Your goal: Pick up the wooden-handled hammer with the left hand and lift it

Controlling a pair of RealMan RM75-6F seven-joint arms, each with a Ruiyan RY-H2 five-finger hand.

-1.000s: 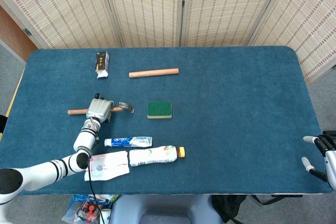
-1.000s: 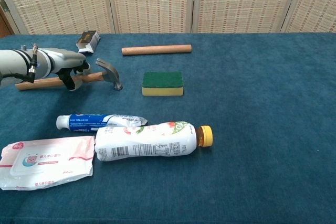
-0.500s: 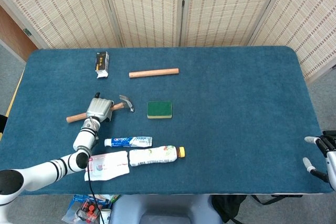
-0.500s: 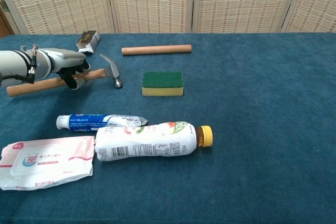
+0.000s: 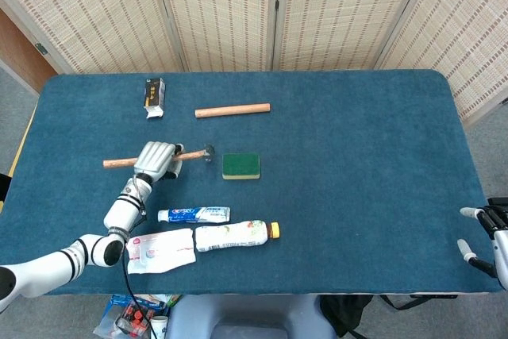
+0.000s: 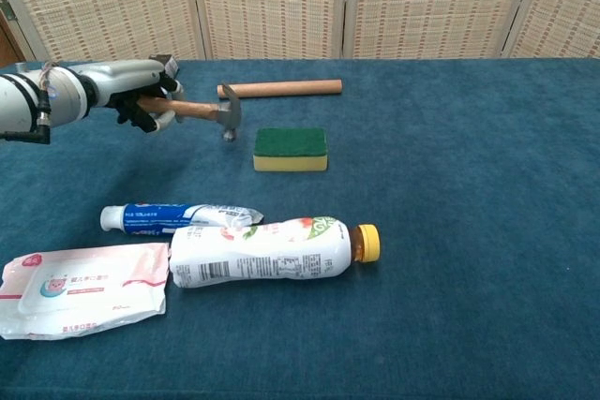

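Note:
My left hand (image 5: pixel 156 159) (image 6: pixel 142 102) grips the wooden handle of the hammer (image 5: pixel 119 162) (image 6: pixel 202 110) and holds it clear above the table. The metal head (image 5: pixel 208 152) (image 6: pixel 229 118) points right and hangs just left of the green sponge. The handle's free end sticks out to the left in the head view; in the chest view it is hidden behind the hand. My right hand (image 5: pixel 486 232) shows only at the table's right edge in the head view, fingers apart, holding nothing.
A green-and-yellow sponge (image 5: pixel 240 166) (image 6: pixel 291 148) lies right of the hammer head. A wooden dowel (image 5: pixel 232 109) (image 6: pixel 279 89) and a small dark box (image 5: pixel 153 94) lie further back. Toothpaste tube (image 6: pixel 183 216), bottle (image 6: pixel 272 252) and wipes pack (image 6: pixel 80 288) lie along the front.
The left hand has lifted the hammer off the table and carried it up and to the right; the head now hangs close to the sponge. The right hand has not moved.

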